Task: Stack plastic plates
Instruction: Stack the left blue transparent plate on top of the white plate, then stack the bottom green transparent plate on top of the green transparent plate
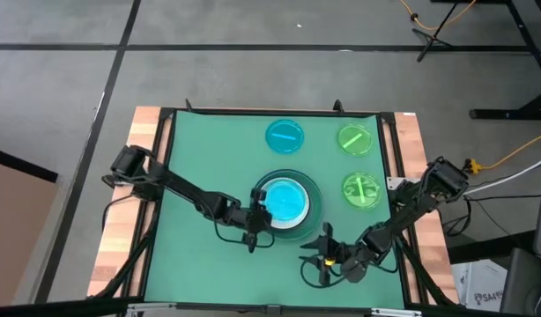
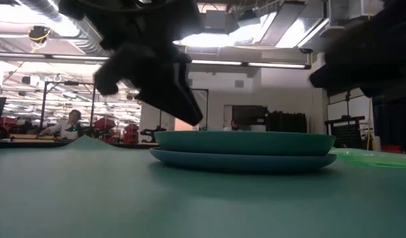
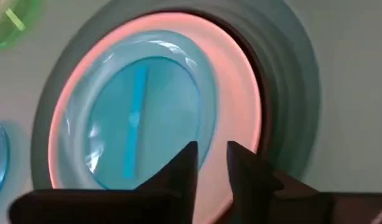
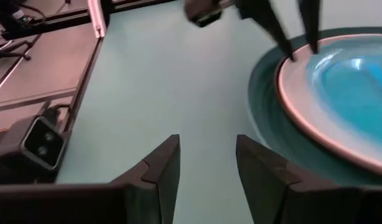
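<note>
A stack of plates [image 1: 285, 204] rests on the green mat in the middle: large teal plates [image 2: 243, 149] at the bottom, a black rim, a white plate [image 3: 234, 93], and a small translucent cyan plate [image 3: 141, 112] on top. My left gripper [image 1: 257, 210] hangs over the stack's left rim, fingers pointing down with a narrow gap [image 3: 211, 158]. In the low view its fingertips [image 2: 193, 116] stand a little above the plates. My right gripper [image 1: 319, 257] is open [image 4: 206, 146] and hovers over bare mat, near the table's near edge, to the right of the stack [image 4: 340, 81].
A loose cyan plate [image 1: 285, 136] and a bright green plate [image 1: 354, 139] lie near the far edge. A second green plate [image 1: 361, 189] lies right of the stack. A black frame and wooden strips [image 1: 420, 150] border the mat. Bare mat lies on the left and near sides.
</note>
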Tool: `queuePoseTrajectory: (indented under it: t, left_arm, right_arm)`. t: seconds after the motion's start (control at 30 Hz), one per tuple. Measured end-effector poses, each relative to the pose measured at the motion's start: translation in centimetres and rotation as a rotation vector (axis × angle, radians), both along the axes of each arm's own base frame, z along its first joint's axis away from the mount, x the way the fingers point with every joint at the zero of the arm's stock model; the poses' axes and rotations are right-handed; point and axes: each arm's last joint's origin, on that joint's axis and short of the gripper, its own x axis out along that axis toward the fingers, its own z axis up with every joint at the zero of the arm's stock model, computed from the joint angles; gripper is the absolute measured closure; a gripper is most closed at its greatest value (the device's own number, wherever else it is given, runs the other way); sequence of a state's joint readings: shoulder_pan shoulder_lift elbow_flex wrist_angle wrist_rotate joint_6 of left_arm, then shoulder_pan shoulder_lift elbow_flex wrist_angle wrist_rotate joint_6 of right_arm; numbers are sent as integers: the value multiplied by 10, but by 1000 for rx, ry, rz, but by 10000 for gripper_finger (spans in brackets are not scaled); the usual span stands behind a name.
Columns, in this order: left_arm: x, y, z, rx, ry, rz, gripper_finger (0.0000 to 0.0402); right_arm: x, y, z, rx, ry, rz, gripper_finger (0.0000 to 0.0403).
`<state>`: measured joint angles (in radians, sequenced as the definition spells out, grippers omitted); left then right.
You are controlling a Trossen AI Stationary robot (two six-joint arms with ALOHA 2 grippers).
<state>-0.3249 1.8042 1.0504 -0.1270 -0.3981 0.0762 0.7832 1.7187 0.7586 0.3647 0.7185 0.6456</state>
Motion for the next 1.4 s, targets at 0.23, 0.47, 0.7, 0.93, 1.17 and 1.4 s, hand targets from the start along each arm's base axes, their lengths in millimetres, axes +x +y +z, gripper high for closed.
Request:
queuePoseTrajectory:
  t: [0.23,0.47,0.7,0.93,1.17,1.4]
  left_arm:
    - [-14,-21,21,-83,-54,3,292]
    - [-23,-46,32,-130,-123,-65,295]
    - [-41,-64,11,-260,-292,-134,303]
    - [-65,-56,-7,-396,-541,-164,305]
    - [-77,-43,-17,-424,-607,-142,305]
    - [-77,-41,-19,-405,-589,-127,305]
  right_arm:
    - [0,-7,11,3,8,-2,256]
    - [-20,-21,42,-63,25,-41,256]
    - [-48,-44,55,-23,197,-91,256]
    - [-67,-58,48,126,435,-198,256]
    - [-89,-84,38,76,675,-453,256]
    - [-86,-96,27,63,725,-506,256]
